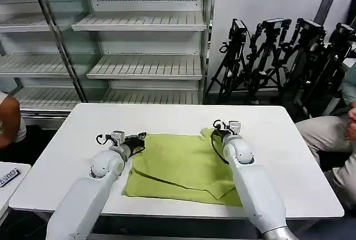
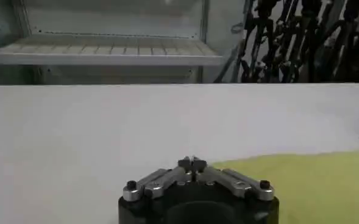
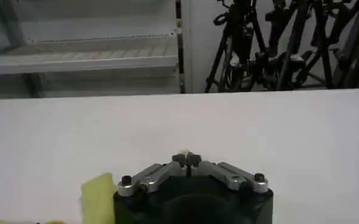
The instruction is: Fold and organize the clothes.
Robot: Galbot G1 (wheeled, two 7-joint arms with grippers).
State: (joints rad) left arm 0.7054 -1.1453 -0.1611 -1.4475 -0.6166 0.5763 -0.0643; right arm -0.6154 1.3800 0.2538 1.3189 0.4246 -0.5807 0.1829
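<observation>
On the white table (image 1: 167, 118), shelves (image 1: 144, 23) and tripods (image 1: 278, 51) behind.
My left gripper (image 2: 193, 162) and right gripper (image 3: 186, 159), fingers closed together, flank the rumpled lime T-shirt (image 1: 178, 168).

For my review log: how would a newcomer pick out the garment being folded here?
Find the white table before the empty shelves. On its near half, between the left gripper and right gripper, lies the T-shirt: flat, partly folded, the only lime-green thing there.

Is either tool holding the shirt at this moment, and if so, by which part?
Both tools are shut at the far edge of the T-shirt: left tool at its far-left corner, right tool at its far-right corner. Whether cloth is actually pinched cannot be told.
</observation>
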